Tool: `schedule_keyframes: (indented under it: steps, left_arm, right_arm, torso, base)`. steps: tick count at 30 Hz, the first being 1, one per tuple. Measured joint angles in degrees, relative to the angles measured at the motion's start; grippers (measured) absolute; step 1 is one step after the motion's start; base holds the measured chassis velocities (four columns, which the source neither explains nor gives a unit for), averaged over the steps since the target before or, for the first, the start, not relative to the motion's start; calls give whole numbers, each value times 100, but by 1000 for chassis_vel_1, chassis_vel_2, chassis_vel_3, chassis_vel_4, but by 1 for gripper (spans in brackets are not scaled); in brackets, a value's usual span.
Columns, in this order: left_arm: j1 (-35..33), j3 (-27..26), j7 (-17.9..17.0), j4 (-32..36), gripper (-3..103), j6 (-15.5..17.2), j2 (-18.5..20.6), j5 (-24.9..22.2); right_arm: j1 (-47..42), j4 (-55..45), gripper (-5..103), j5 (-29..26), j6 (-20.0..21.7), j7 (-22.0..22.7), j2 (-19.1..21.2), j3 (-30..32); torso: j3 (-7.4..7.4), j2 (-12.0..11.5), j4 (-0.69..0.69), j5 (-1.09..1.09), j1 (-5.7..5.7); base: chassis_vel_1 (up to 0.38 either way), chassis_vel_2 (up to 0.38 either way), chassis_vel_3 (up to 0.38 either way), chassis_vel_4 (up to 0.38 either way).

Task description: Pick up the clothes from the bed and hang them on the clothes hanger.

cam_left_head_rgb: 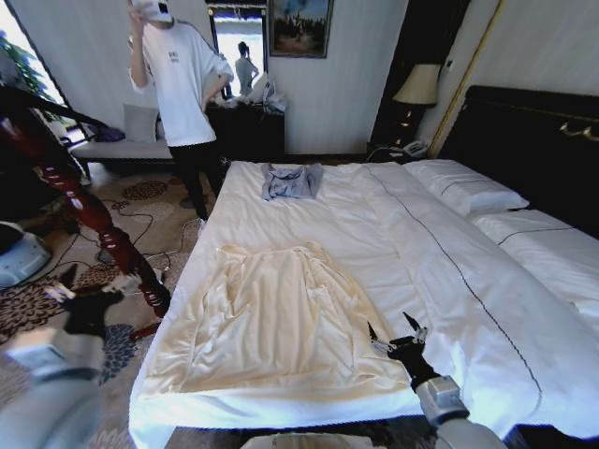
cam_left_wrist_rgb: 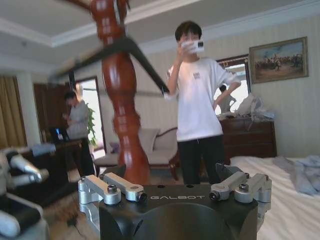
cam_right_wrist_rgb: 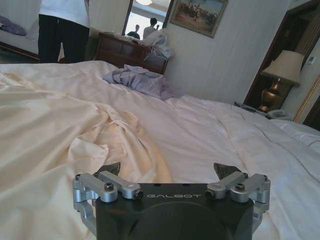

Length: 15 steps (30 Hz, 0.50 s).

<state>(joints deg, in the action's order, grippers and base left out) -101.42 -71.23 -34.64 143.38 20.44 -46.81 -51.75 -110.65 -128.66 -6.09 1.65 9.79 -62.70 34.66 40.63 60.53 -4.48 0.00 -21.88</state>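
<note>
Hotel-room scene, head view: we see the bed (cam_left_head_rgb: 440, 271) filling the centre and right of the frame, white sheets crossed by thin dark lines, pillows at right against a black headboard. The clothes (cam_left_head_rgb: 281, 323), a cream long-sleeved shirt, lie spread flat in the lower-centre, hem toward the bottom edge, neck toward the top. A small grey-blue garment (cam_left_head_rgb: 291, 181) sits apart in the upper-centre.

The right gripper (cam_left_head_rgb: 397, 336) hovers at lower right, just beside the shirt's right hem corner, fingers spread wide and holding nothing; the right wrist view shows rumpled cream folds (cam_right_wrist_rgb: 107, 132) directly ahead of it. The left gripper (cam_left_head_rgb: 91, 292) moves quickly off the bed at lower left, jaws likewise parted and empty, near the dark-red post (cam_left_head_rgb: 89, 210). In the left wrist view the clothes hanger (cam_left_wrist_rgb: 117, 52) hangs blurred on that post.

We judge the fabric thin, light and limp: it will drape and bunch. A raised fold or the shoulder seam offers the surest pinch.
</note>
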Motion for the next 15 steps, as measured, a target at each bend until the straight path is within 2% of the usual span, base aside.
schedule_keyframes:
  steps: [4, 5, 7, 8, 9, 13, 15]
  left_arm:
    - [89, -749, -67, 1, 100, 428, 691, -386]
    - [89, -749, -67, 1, 100, 428, 691, -386]
    - [92, -928, -104, -1, 100, 610, 852, -448]
    - [115, -1078, -141, -2, 100, 812, 993, -512]
    - [115, -1078, -141, -2, 100, 812, 993, -512]
    - [437, -1549, -280, -2, 100, 1502, 1448, -819]
    - [519, -1580, -321, -3, 100, 1592, 1534, -831]
  right_arm:
    - [7, 49, 100, 36, -33, -3, -38, -60]
    - [7, 49, 100, 36, -33, -3, -38, -60]
    - [24, 57, 100, 37, -33, -3, -45, -76]
    - [44, 66, 100, 37, -30, -3, -48, -90]
    - [44, 66, 100, 37, -30, -3, -48, -90]
    - [57, 114, 100, 37, -23, -1, -65, -134]
    - [58, 120, 100, 38, -23, -1, -73, -140]
  torso:
    - [0, 0, 2, 0, 0]
    - [0, 0, 2, 0, 0]
    - [0, 0, 3, 0, 0]
    - [0, 0, 3, -1, 0]
    - [0, 0, 3, -1, 0]
    - [0, 0, 3, -1, 0]
    - [0, 0, 4, -1, 0]
  base:
    - [0, 0, 0, 0]
    - [0, 0, 0, 0]
    - [0, 0, 0, 0]
    - [0, 0, 0, 0]
    - [0, 0, 0, 0]
    - [0, 0, 0, 0]
    - [0, 0, 0, 0]
